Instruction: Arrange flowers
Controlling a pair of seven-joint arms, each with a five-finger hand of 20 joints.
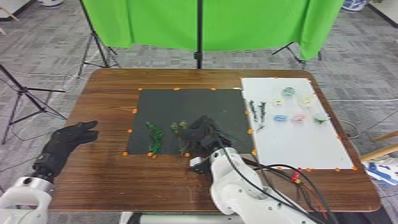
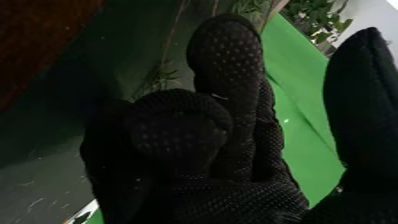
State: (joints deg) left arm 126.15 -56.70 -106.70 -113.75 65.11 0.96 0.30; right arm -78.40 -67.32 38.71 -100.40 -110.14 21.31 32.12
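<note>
One leafy sprig lies near the right robot hand, grip unclear; left robot hand released.

White rounded arms, black fabric gloves, pale dots on the fingers, loose black cables

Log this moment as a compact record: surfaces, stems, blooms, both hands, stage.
Surfaces: dark mat, with a white sheet to its right
Stems on mat: bright green stem; a duller stem close beside the right hand, contact unclear
Stems on sheet: two dark green sprigs
Blooms: small pale ones, including blue and pink, on the sheet
Left hand: open, left of the mat
Right hand: nearly closed, over the mat
Stage: blooms still apart from the stems
</note>
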